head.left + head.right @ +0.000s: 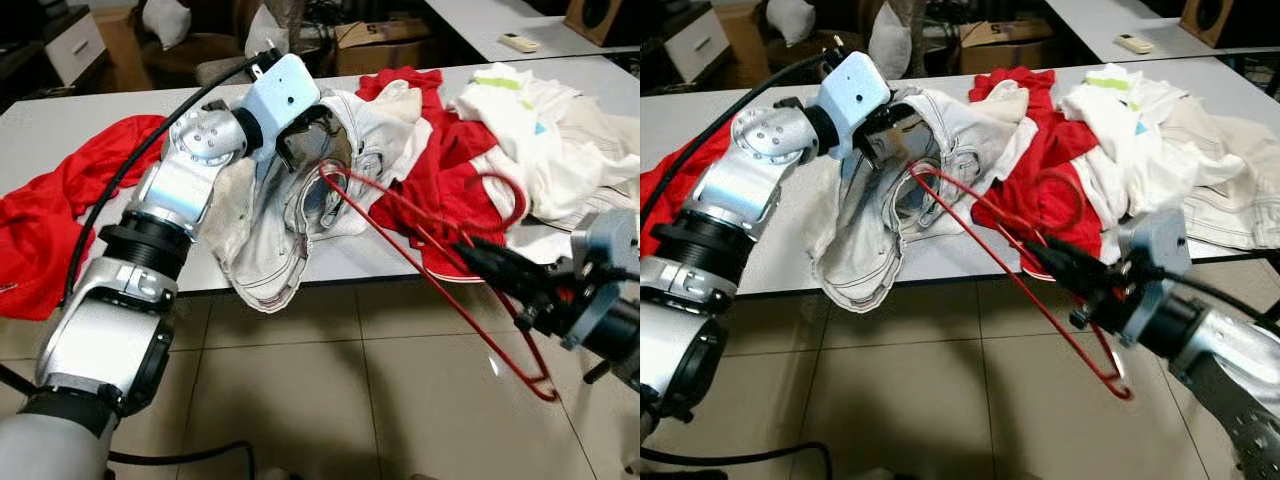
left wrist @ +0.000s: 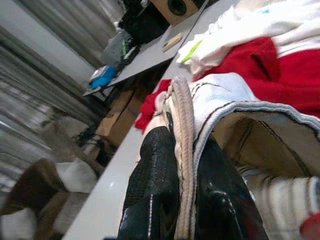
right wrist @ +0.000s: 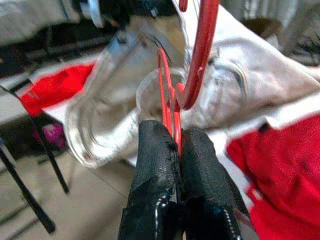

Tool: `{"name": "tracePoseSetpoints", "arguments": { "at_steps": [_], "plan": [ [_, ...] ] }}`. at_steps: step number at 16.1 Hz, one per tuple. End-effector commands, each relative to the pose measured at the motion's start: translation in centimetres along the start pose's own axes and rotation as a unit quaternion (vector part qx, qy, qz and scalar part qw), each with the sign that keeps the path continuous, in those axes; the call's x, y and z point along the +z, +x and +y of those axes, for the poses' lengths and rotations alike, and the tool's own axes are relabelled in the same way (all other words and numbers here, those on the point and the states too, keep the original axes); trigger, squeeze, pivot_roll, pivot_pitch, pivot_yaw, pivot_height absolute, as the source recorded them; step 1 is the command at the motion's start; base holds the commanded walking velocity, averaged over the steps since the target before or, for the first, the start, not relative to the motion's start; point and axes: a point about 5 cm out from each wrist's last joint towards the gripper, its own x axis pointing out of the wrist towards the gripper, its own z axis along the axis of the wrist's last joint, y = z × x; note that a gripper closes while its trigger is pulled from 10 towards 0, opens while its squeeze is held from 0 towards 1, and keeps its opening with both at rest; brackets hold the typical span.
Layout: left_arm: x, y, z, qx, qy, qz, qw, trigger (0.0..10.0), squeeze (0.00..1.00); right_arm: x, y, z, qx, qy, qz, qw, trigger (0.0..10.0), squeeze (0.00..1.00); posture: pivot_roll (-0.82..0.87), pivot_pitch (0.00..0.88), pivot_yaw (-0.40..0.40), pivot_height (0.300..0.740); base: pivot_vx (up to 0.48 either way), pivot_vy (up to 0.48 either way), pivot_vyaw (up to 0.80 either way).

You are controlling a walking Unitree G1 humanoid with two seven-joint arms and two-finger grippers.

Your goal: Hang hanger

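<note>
Thin red wire hanger [image 1: 440, 262] clamped between right gripper [image 3: 174, 145] fingers, its far end in front of the white cloth garment [image 1: 300, 190]
Left wrist view shows left gripper [image 2: 184, 165] fingers pinching the garment's hem

Tiled floor [image 1: 330, 400] under grey tables [image 1: 60, 115] (cardboard boxes [image 1: 385, 45] behind)
</note>
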Motion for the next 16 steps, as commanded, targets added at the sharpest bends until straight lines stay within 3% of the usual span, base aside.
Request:
{"name": "tracePoseSetpoints", "arguments": {
  "at_steps": [1,3,4,6,8,9,10,12,14,16],
  "plan": [
    [1.3,-0.3,1.7,0.025,0.032,-0.013,0.999,0.0,0.00,0.5,0.3,0.3,0.014,0.005,-0.018,1.000,10.0,0.00,-0.19,0.000,0.109,0.740,0.000,0.000,0.00],
    [1.5,-0.3,1.8,0.017,0.035,-0.015,0.999,0.0,0.00,0.6,1.1,0.0,0.007,0.012,-0.026,1.000,10.0,0.00,-0.19,0.000,0.114,0.740,0.000,0.000,0.00],
    [1.7,-0.2,1.5,0.005,0.034,-0.020,0.999,0.0,0.00,0.2,1.9,-0.4,-0.010,0.017,-0.016,1.000,10.0,0.00,-0.19,0.000,0.120,0.740,0.000,0.000,0.00],
    [2.1,0.0,0.9,-0.014,0.032,-0.028,0.999,0.0,0.00,-1.6,5.0,-1.7,-0.090,0.068,0.027,0.993,10.0,0.00,-0.18,0.000,0.116,0.740,0.000,0.000,0.00],
    [2.0,-0.1,1.1,-0.008,0.035,-0.024,0.999,0.0,0.00,-2.5,6.5,-1.8,-0.110,0.083,0.047,0.989,10.0,0.00,-0.17,0.000,0.109,0.740,0.000,0.000,0.00],
    [1.7,-0.2,1.3,0.000,0.041,-0.015,0.999,0.0,0.00,-3.0,7.1,-1.9,-0.126,0.083,0.060,0.987,10.0,0.00,-0.16,0.000,0.104,0.740,0.000,0.000,0.00],
    [0.8,-0.6,1.8,0.013,0.047,0.007,0.999,0.0,0.00,-4.3,7.1,-1.6,-0.126,0.068,0.106,0.984,10.0,0.00,-0.16,0.000,0.096,0.740,0.000,0.000,0.00],
    [-1.8,-1.9,2.1,0.023,0.062,0.064,0.996,0.0,0.00,-6.0,6.6,-1.4,-0.128,0.052,0.167,0.976,10.0,0.00,-0.16,0.000,0.094,0.740,0.000,0.000,0.00],
    [-4.5,-3.4,1.7,0.011,0.040,0.113,0.993,0.0,0.00,-4.5,6.9,-3.9,-0.199,0.025,0.132,0.971,10.0,0.00,-0.16,0.000,0.096,0.740,0.000,0.000,0.00],
    [-6.6,-5.3,2.2,0.004,0.014,0.148,0.989,0.0,0.00,0.0,7.8,-6.6,-0.248,-0.010,0.019,0.968,10.0,0.00,-0.16,0.000,0.091,0.740,0.000,0.000,0.00]
  ]
}}
